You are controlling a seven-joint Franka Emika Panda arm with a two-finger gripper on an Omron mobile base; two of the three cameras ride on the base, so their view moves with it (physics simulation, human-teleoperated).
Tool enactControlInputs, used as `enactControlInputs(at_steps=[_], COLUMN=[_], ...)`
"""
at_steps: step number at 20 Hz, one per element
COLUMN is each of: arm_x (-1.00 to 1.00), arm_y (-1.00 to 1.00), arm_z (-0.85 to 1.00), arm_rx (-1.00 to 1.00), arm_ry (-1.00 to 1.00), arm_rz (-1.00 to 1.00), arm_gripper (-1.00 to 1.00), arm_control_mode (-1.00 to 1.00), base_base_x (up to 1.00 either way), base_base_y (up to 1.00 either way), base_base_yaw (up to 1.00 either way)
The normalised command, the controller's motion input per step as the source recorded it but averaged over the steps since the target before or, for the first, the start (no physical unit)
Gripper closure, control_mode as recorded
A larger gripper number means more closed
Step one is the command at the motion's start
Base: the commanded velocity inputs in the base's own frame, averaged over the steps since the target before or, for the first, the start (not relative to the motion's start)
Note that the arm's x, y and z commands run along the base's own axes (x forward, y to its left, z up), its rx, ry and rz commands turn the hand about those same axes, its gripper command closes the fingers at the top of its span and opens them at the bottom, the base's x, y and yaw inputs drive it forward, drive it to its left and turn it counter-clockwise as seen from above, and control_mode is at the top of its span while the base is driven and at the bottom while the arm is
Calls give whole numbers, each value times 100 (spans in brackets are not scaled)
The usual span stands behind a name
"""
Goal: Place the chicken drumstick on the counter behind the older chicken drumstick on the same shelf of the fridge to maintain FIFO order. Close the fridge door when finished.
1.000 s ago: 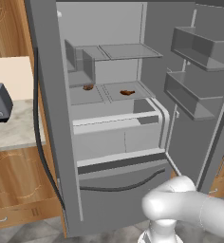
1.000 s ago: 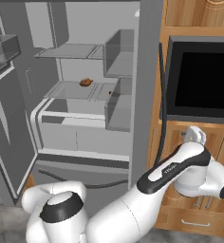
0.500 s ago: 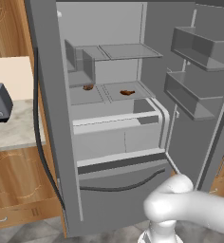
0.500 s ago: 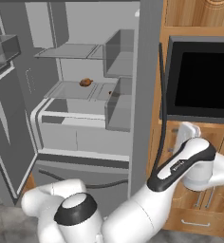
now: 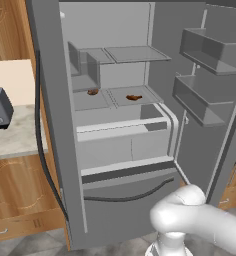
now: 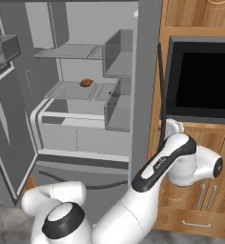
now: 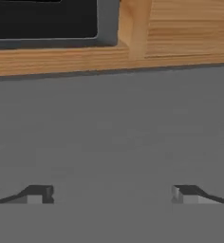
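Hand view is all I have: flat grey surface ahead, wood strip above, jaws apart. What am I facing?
Observer: The fridge's right door. It stands swung open, and your hand sits between it and the oven cabinet.
Operator: Is any chicken inside?
Observer: Yes, two pieces lie on the mid shelf: the left drumstick further back, the right drumstick nearer the front.
Operator: And the other door?
Observer: The left door is open as well.
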Motion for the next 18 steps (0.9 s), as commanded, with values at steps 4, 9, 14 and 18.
enactControlInputs(at_steps=[4,9,14,18], arm_x=[-32,-6,-3,-9], arm_y=[100,92,4,1], arm_z=[20,23,56,50], arm_rx=[-11,-8,-2,-5], arm_ry=[0,5,18,19], arm_rz=[4,15,60,81], arm_gripper=[-100,-100,-100,-100], arm_control_mode=[-100,-100,-100,-100], base_base_x=[0,0,0,0], base_base_y=[0,0,0,0], base_base_yaw=[0,0,0,0])
